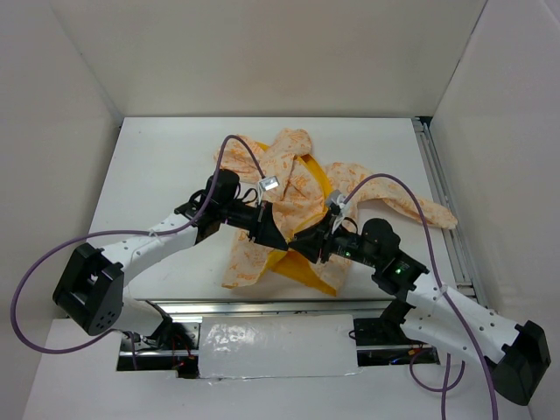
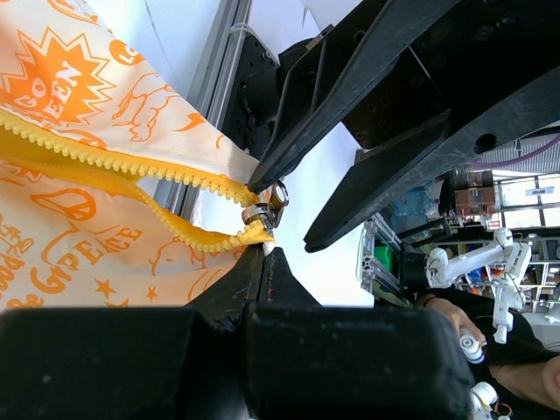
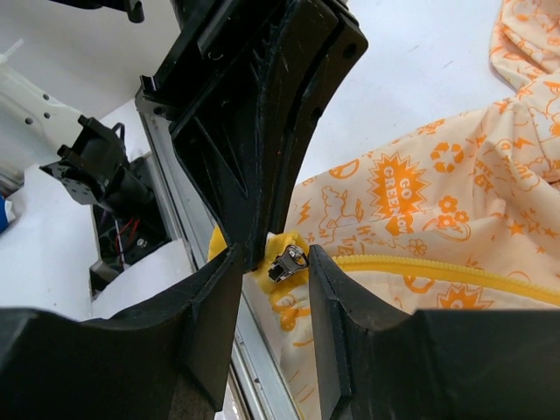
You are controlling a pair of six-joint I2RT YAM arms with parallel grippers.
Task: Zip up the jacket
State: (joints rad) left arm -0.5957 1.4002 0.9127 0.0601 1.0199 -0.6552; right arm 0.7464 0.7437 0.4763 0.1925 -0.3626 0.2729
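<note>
The cream jacket (image 1: 289, 188) with orange print and yellow lining lies rumpled at the table's middle, its front open. My left gripper (image 1: 282, 238) is shut on the bottom end of the yellow zipper strip (image 2: 255, 234), right by the metal slider (image 2: 265, 205). My right gripper (image 1: 304, 241) faces it, open, its fingers (image 3: 346, 302) on either side of the slider (image 3: 284, 261) without closing on it. The two zipper tapes (image 2: 105, 162) spread apart away from the slider.
A metal rail (image 1: 446, 210) runs along the table's right edge. White walls stand on the left, far and right sides. A white padded strip (image 1: 276, 346) lies between the arm bases at the near edge.
</note>
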